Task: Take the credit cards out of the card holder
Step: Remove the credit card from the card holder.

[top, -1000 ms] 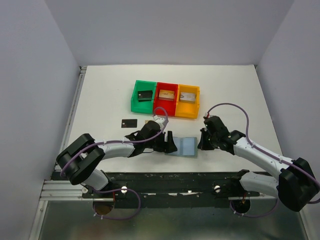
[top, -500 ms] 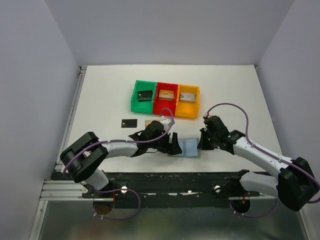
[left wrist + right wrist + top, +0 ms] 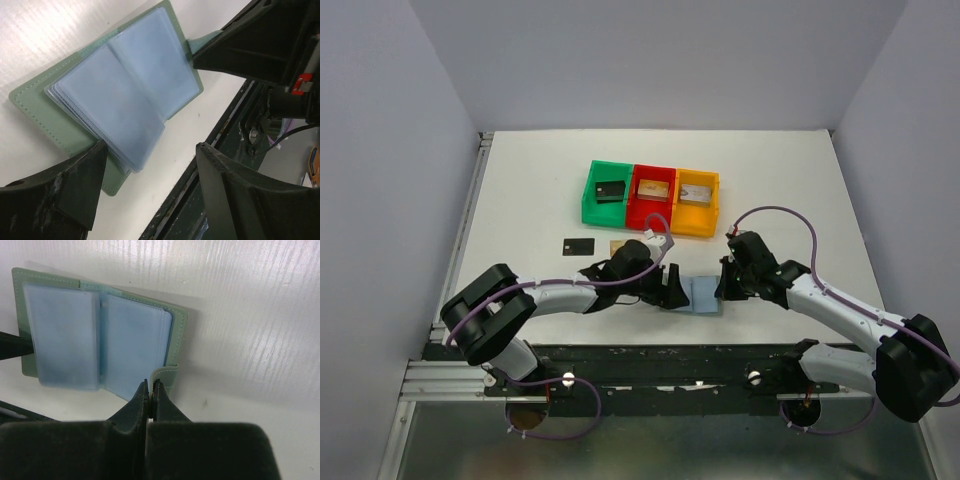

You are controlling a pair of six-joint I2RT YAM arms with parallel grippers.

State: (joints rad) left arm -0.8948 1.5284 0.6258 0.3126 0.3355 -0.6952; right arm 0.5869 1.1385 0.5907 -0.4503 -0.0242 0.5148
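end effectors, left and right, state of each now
Left end effector: open, straddling the card holder, gripping nothing.
Right end effector: shut on the card holder's tab.

I find the card holder closed in on two sides: the left gripper stands wide at its left edge, and the right gripper pinches its tab on the right. Behind, the row of bins blocks the way. Room remains above it and over the bare table at far right.
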